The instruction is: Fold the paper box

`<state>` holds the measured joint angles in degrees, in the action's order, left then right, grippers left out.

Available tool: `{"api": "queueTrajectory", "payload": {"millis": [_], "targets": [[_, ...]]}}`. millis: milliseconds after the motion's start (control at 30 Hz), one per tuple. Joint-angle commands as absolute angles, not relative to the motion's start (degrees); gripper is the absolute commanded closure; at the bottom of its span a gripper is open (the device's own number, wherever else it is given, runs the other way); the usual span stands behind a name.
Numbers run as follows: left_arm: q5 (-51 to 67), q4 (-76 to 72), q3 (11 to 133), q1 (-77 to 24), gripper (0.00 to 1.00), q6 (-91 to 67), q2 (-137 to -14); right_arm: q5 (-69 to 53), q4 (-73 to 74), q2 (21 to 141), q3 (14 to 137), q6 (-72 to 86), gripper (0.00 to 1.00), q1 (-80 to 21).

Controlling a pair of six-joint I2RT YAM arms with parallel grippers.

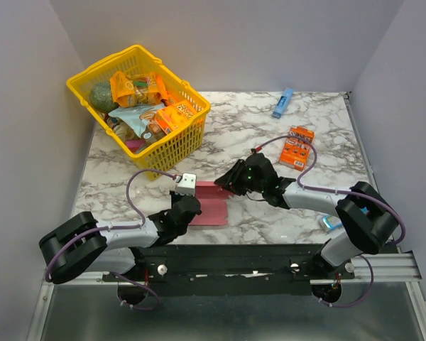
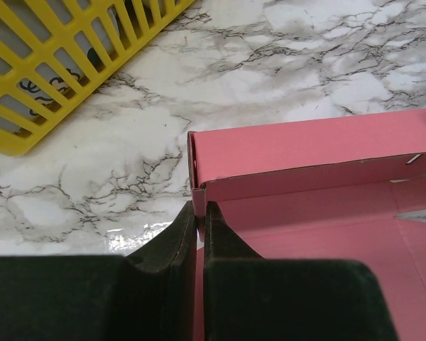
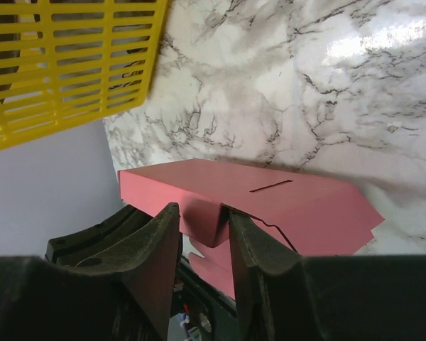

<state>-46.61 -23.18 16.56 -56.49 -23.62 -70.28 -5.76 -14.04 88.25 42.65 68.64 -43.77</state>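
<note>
Near the surface's (image 1: 270, 135) front edge, my left hand (image 2: 200, 213) pinched shut on a wall corner of the paper box (image 1: 211, 204). My right hand (image 3: 203, 220), half-spread, was closing on a flap (image 3: 199, 231). The card looked light and easily creased, best held at folds.

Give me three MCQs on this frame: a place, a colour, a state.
1. Where is the yellow basket? A far left B far right C near centre
2. What colour is the paper box? A blue B pink C orange
3. The left gripper is: A open, holding nothing B holding the basket C shut on the box's edge
Key: 1 A, it sits at the far-left corner in the top view; 2 B, plain pink card; 3 C, it pinches a corner of the pink wall.
</note>
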Motion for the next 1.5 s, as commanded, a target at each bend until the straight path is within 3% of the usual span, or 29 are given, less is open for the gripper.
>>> {"api": "queueTrajectory", "payload": {"millis": [0,233,600,867,967,1000,1133,1333,1467], "targets": [[-47.28,-26.63,16.17,-58.09,1.0,-24.96,-69.08,-8.44,-19.86,89.3,41.23,74.17,0.61,-44.03],[-47.72,-26.72,15.47,-58.27,1.0,-25.49,-67.15,-9.93,-25.93,90.09,39.64,79.36,0.71,-44.03],[-47.29,-26.8,14.06,-58.27,1.0,-26.45,-63.72,-9.49,-28.74,89.3,38.32,83.49,0.99,-44.03],[-46.5,-26.98,14.59,-58.27,1.0,-26.37,-64.42,-8.0,-27.52,87.81,38.58,79.82,1.0,-44.03],[-45.45,-24.44,16.77,-56.78,1.0,-26.72,-66.61,-6.86,-24.37,85.35,38.5,75.08,0.82,-44.12],[-44.48,-23.91,17.22,-56.08,1.0,-26.72,-67.67,-6.42,-23.13,84.47,38.06,73.93,0.67,-44.12],[-38.77,-22.41,18.89,-52.39,1.0,-27.6,-70.31,-1.43,-18.29,77.8,33.58,68.92,0.44,-44.82],[-37.09,-22.06,20.13,-51.77,1.0,-27.86,-72.51,10.69,-6.25,69.7,30.24,59.78,0.41,-50.0],[-36.13,-22.41,20.21,-51.77,1.0,-28.21,-73.21,14.15,-2.47,71.53,32.25,55.82,0.47,-54.13]]}}
